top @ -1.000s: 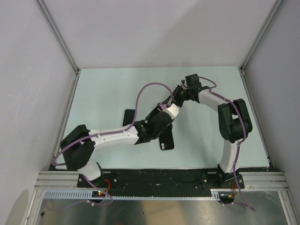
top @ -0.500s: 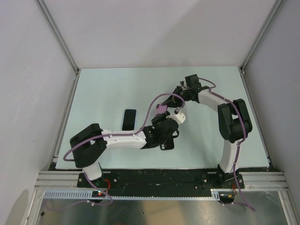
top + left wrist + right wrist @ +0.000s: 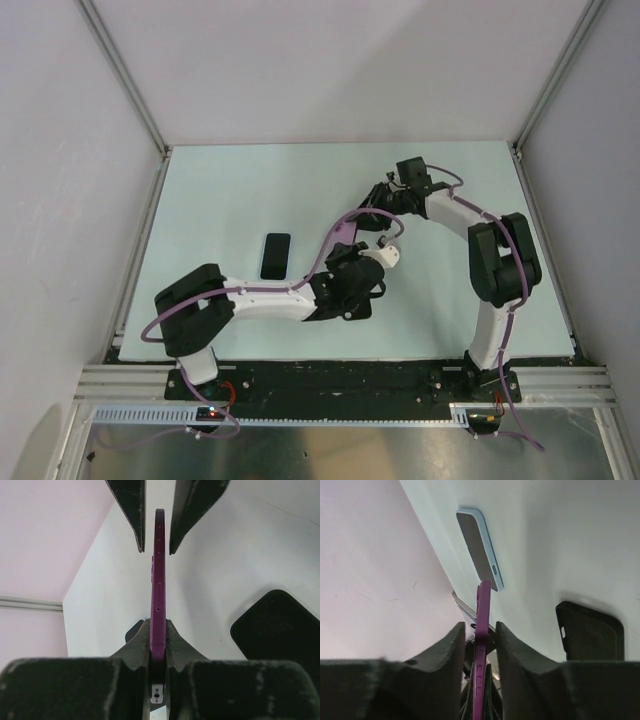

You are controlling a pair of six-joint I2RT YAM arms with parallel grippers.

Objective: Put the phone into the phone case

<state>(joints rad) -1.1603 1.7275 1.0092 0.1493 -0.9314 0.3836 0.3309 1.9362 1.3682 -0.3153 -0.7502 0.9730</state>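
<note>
Nearest, the black case (image 3: 277,625) lies flat on the bench (image 3: 220,200), largely hidden under the left wrist. Over it the left hand (image 3: 158,627) is clamped on the near end of a purple case (image 3: 158,570), seen edge-on. Just beyond the black case the right hand (image 3: 479,626) straddles the purple case's far end, fingers apart with a slim gap on each side. The phone (image 3: 276,256) lies flat, left of the black case and apart from it. I judge this a handover before any fitting: next the right hand must draw away. A second ago the left arm covered the phone's near edge; now it has shifted clear and the phone shows whole
</note>
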